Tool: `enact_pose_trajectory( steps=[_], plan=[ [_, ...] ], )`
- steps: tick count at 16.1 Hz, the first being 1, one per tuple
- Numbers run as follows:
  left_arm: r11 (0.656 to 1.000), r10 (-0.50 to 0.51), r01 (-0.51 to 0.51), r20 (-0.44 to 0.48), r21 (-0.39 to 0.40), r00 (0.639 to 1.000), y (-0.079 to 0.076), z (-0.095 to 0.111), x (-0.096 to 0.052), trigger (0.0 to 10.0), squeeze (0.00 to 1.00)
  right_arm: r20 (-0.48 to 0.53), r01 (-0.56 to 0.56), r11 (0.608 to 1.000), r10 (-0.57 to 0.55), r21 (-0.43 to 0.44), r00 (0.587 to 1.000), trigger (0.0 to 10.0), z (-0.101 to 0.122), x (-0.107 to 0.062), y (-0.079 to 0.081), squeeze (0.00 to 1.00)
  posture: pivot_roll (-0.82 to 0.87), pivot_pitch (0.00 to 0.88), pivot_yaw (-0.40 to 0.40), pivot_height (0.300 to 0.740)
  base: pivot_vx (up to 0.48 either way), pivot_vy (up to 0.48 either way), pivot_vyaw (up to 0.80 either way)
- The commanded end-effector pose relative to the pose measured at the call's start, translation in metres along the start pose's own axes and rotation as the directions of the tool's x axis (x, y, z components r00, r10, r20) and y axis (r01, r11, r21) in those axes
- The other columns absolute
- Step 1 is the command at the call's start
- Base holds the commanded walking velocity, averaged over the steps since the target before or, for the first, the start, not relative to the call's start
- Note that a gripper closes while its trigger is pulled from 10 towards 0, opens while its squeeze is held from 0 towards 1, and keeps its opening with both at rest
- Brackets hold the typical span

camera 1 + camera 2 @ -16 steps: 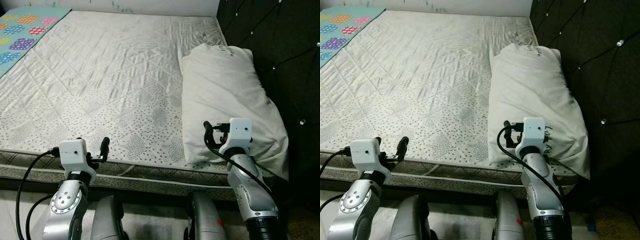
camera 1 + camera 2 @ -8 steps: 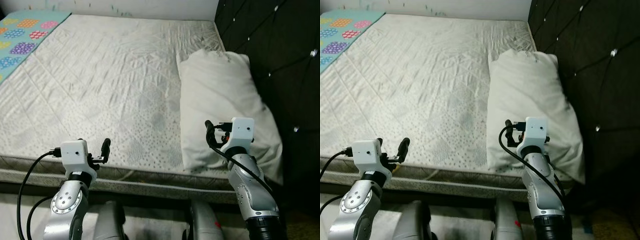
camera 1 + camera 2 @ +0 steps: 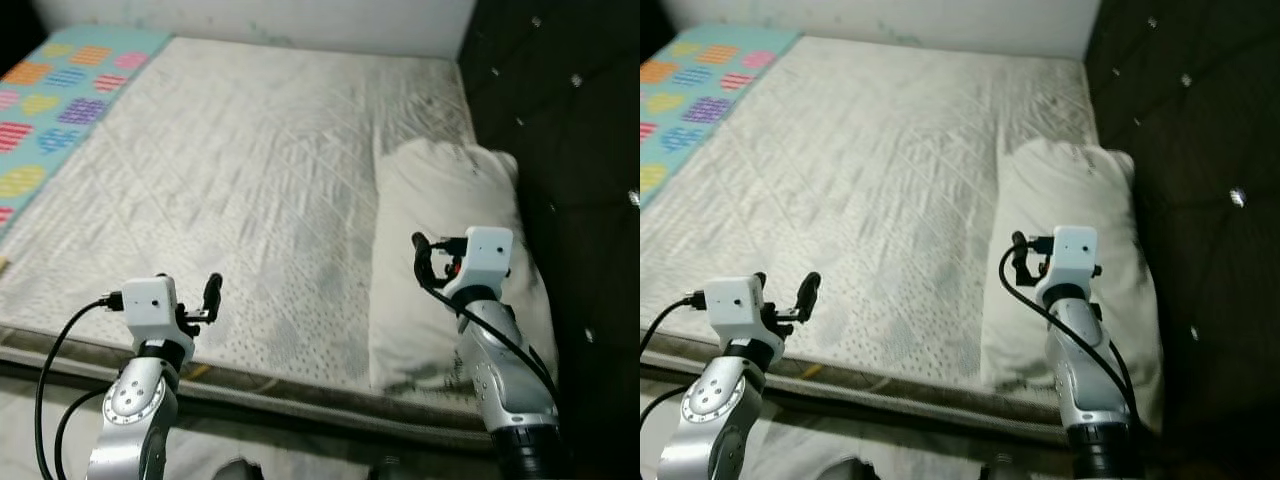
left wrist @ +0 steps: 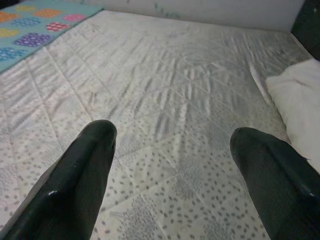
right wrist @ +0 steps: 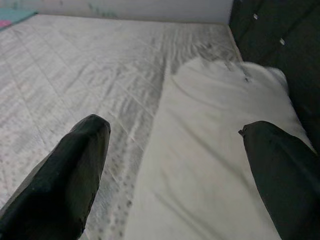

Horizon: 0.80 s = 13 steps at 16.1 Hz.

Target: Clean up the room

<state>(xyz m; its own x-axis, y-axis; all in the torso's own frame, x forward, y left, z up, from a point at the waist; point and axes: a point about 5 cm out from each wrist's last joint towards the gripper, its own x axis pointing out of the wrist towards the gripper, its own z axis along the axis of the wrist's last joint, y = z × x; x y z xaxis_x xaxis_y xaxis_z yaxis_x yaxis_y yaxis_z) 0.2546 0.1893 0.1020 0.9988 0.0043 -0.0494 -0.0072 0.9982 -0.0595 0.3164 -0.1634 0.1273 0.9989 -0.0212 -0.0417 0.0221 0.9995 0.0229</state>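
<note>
My left tool (image 4: 170,165) and right tool (image 5: 175,165) hover wide and empty. The white fabric pillow (image 3: 450,240) lies along the quilted grey mattress's (image 3: 250,170) headboard edge; tidying seems barely begun.

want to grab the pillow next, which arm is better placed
Right. The right gripper hangs directly over the pillow, jaws open. The left gripper is over bare mattress, well to the pillow's side.

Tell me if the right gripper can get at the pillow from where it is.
Probably yes. The right gripper hangs open well above the near end of the pillow, which lies bare on the mattress beside the dark headboard. Nothing lies between them.
</note>
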Motion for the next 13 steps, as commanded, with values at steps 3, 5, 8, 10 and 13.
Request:
enact_pose_trajectory(
  steps=[3, 5, 8, 10, 13],
  plan=[
    [1.0, 0.003, -0.003, -0.014, 0.001, 1.0, -0.0001, -0.0038, -0.0025, 10.0, 0.0, -0.014, 0.016, 1.0, -0.016, 0.0, 1.0, 10.0, -0.0052, -0.0021, -0.0044, 0.0, -0.12, 0.081, -0.009, 0.74, 0.0, 0.0, 0.0],
    [1.0, 0.019, -0.02, -0.021, -0.009, 1.0, 0.0004, -0.0045, -0.002, 10.0, 0.0, -0.017, 0.016, 1.0, -0.016, 0.0, 1.0, 10.0, -0.0062, -0.0027, -0.0045, 0.0, -0.12, 0.082, -0.008, 0.74, 0.0, 0.0, 0.0],
    [0.999, 0.031, -0.032, -0.016, -0.034, 0.999, 0.0005, -0.002, 0.0017, 10.0, 0.0, -0.024, 0.018, 1.0, -0.018, -0.002, 1.0, 10.0, -0.0075, -0.0027, -0.0054, 0.0, -0.12, 0.08, -0.011, 0.74, 0.0, 0.0, 0.0],
    [0.999, 0.027, -0.028, -0.014, -0.043, 1.0, -0.0006, -0.0019, 0.0027, 10.0, 0.0, -0.034, 0.028, 0.999, -0.029, -0.02, 0.999, 10.0, -0.0084, -0.0015, -0.0059, 0.0, -0.13, 0.079, -0.01, 0.74, 0.0, 0.0, 0.0],
    [0.997, 0.029, -0.03, -0.02, -0.072, 0.999, -0.0021, -0.0028, 0.0034, 10.0, 0.0, -0.047, 0.03, 0.999, -0.031, -0.014, 0.998, 10.0, -0.0111, -0.0023, -0.0072, 0.0, -0.13, 0.079, -0.013, 0.74, 0.0, 0.0, 0.0]
  ],
)
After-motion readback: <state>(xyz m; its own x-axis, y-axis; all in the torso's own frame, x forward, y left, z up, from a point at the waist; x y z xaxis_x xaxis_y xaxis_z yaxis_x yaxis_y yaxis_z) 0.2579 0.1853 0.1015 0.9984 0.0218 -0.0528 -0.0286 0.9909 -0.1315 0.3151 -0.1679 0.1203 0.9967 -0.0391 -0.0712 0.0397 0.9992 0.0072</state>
